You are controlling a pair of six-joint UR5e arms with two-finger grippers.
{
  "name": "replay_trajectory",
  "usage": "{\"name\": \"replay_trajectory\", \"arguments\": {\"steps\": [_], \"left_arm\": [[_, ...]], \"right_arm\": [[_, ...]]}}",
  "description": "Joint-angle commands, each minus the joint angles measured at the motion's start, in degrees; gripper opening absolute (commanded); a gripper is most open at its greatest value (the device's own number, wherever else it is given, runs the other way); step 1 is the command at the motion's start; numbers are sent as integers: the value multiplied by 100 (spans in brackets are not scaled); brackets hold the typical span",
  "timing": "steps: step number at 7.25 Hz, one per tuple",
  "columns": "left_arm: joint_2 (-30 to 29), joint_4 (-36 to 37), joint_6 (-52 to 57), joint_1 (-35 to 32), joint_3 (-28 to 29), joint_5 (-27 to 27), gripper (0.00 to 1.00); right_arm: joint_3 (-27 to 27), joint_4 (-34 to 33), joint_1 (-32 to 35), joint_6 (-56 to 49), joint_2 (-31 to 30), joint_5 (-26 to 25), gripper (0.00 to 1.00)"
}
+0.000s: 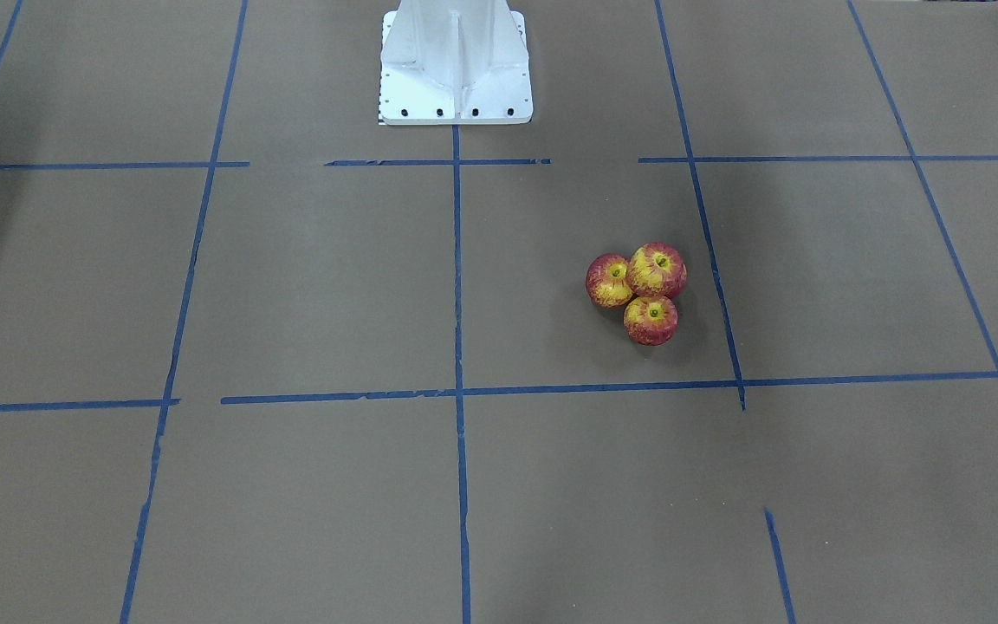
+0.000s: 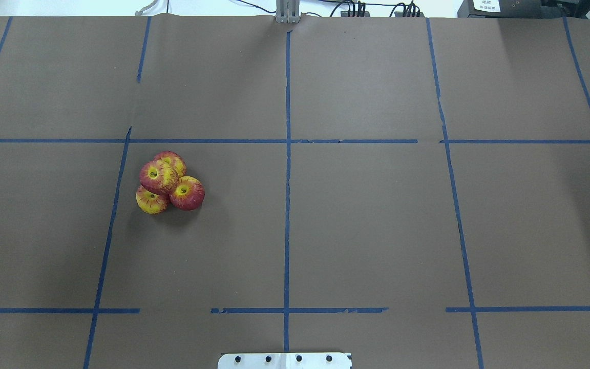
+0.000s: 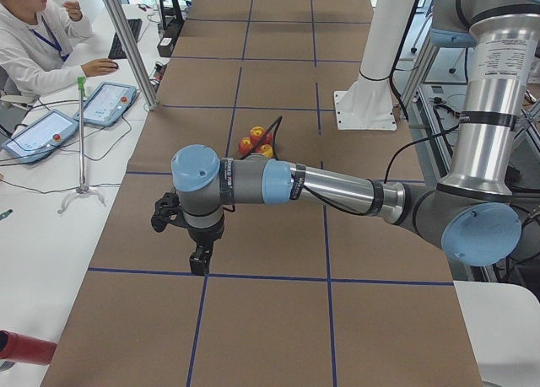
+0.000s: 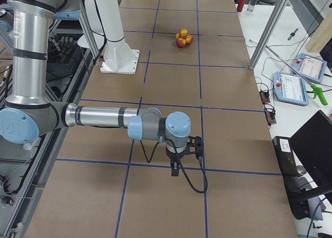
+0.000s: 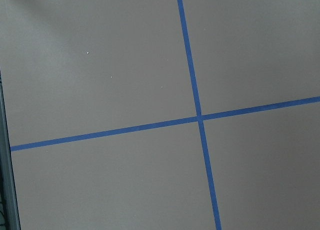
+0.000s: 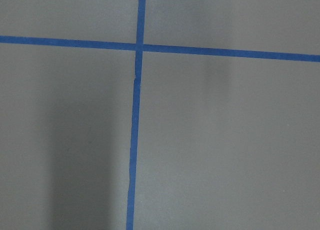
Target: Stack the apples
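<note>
Four red-and-yellow apples sit in one tight pile on the brown table. In the overhead view one apple [image 2: 158, 176] rests on top of the other three [image 2: 172, 160] [image 2: 188, 193] [image 2: 150, 201]. The front view shows the top apple [image 1: 657, 269] and two lower ones [image 1: 608, 281] [image 1: 651, 321]; the fourth is hidden. The pile also shows in the left view [image 3: 257, 141] and the right view [image 4: 183, 38]. My left gripper [image 3: 198, 260] hangs over the table's left end, far from the pile. My right gripper [image 4: 175, 168] hangs over the right end. I cannot tell whether either is open or shut.
Blue tape lines [image 2: 287, 169] divide the table into squares. The robot's white base [image 1: 454, 65] stands at the table's near-robot edge. An operator [image 3: 34, 41] sits at a side desk with tablets [image 3: 105, 103]. Both wrist views show only bare table and tape.
</note>
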Motion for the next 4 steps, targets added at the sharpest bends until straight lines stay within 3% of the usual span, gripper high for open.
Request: {"name": "replay_trajectory", "arguments": {"steps": [1, 4], "left_arm": [[4, 12, 2, -8, -59, -3, 100], [-5, -14, 2, 0, -33, -3, 100]], "right_arm": [[0, 0, 0, 0, 0, 0, 100], [0, 0, 0, 0, 0, 0, 100]]}}
